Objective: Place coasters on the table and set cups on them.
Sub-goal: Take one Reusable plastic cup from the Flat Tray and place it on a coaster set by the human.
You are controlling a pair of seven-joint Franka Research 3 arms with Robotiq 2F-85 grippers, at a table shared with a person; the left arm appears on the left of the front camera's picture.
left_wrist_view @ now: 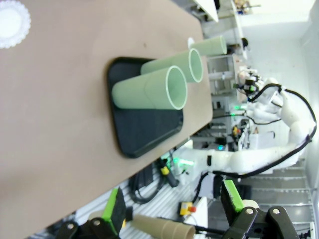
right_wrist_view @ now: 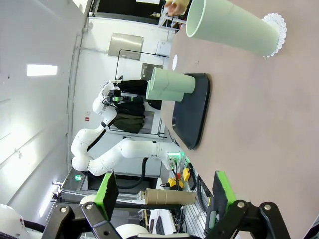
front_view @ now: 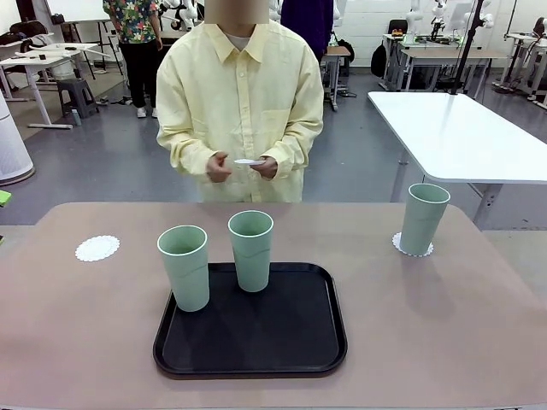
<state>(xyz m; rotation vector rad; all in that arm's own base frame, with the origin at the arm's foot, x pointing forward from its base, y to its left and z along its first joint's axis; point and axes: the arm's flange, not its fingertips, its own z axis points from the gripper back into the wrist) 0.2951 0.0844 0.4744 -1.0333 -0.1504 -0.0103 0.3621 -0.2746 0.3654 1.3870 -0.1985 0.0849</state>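
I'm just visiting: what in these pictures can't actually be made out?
- Front view: the thin white thing in the person's hands is too small to name.
- Front view: the coaster under the right-hand cup is mostly covered by that cup.
- Right wrist view: the two cups on the tray overlap, so one partly hides the other.

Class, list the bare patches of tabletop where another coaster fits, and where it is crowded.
Free: table between the empty coaster and the tray; between tray and the right cup. Crowded: the tray's far end, with the left cup and middle cup.
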